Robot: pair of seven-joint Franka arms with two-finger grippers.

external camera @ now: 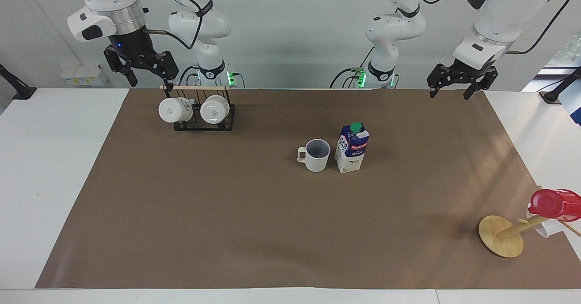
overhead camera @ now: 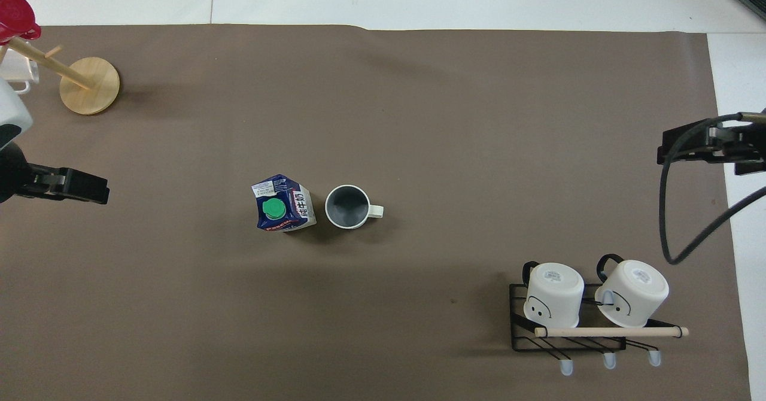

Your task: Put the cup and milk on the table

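The off-white ribbed cup [external camera: 316,155] stands upright on the brown paper of the table [external camera: 227,213], handle toward the right arm's end. The milk [external camera: 352,149], blue and white with a green cap, stands upright beside it, toward the left arm's end. They also show in the overhead view, cup [overhead camera: 347,207] and milk [overhead camera: 281,204]. My left gripper [external camera: 449,94] is open, empty and raised over the paper at the left arm's end, well apart from the milk. My right gripper [external camera: 147,84] is open, empty and raised by the mug rack.
A black wire rack [external camera: 204,125] with a wooden bar holds two glossy white mugs [external camera: 199,110] near the right arm. A wooden mug tree [external camera: 501,236] with a red cup [external camera: 553,204] stands at the left arm's end, far from the robots.
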